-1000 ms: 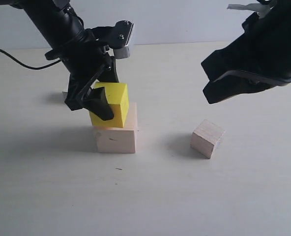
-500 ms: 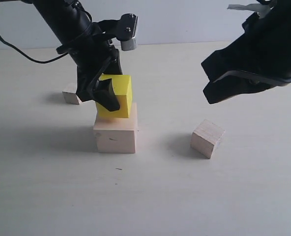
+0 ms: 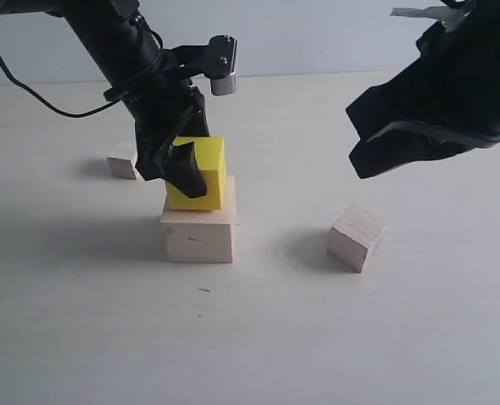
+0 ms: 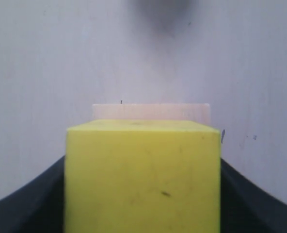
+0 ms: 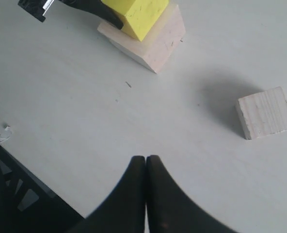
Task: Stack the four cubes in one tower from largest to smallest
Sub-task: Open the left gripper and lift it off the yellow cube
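left gripper (image 3: 191,173) clamps the yellow cube (image 3: 211,169) by its sides, left of centre in the exterior view. the yellow cube sits on the large cube (image 3: 199,238). small cube (image 3: 123,160) lies further left. medium cube (image 3: 355,238) lies right of centre, well apart. right gripper (image 5: 146,162) hangs upper right, fingers pressed together on nothing.

The left arm slants down toward the yellow cube (image 3: 209,177) from above and to its left, wrist tilted. The left gripper (image 3: 191,169) clamps that cube, one black finger against each side face. The right arm hangs raised, well to the right of the yellow cube. The right gripper (image 5: 146,162) has its fingers (image 5: 134,187) pressed together, holding nothing.
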Motion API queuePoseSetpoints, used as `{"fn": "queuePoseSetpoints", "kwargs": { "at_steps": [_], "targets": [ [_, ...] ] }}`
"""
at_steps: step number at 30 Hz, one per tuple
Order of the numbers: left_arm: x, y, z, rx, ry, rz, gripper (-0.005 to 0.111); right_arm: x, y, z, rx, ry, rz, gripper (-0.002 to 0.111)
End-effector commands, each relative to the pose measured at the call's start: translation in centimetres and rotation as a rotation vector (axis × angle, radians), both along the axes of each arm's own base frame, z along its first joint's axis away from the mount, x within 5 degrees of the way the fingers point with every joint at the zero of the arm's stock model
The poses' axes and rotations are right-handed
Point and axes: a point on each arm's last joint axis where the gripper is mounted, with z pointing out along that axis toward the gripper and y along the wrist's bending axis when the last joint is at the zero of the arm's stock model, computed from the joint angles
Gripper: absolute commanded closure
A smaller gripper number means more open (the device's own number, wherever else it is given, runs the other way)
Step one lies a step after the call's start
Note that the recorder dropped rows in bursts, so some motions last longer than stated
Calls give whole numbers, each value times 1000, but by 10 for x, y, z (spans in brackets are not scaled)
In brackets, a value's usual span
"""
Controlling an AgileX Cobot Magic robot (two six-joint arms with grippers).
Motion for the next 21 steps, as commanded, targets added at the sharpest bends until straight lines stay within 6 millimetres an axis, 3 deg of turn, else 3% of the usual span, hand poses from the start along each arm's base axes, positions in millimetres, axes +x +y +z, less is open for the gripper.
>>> {"fn": "queuePoseSetpoints", "kwargs": {
  "at_steps": [1,5,11,21],
  "targets": [
    [-2,-3,4,-20,12,7,106,-2,-1,3,3,-15,0,108],
    [-3,-2,4,-17,23,3,89,-2,-1,3,2,-14,1,108],
    [-2,-3,4,-19,26,19,46,-2,-1,3,2,-14,1,108],
    [-3,-3,5,-26,37,23,44,-2,-1,3,2,-14,1,108]
  ]
}}
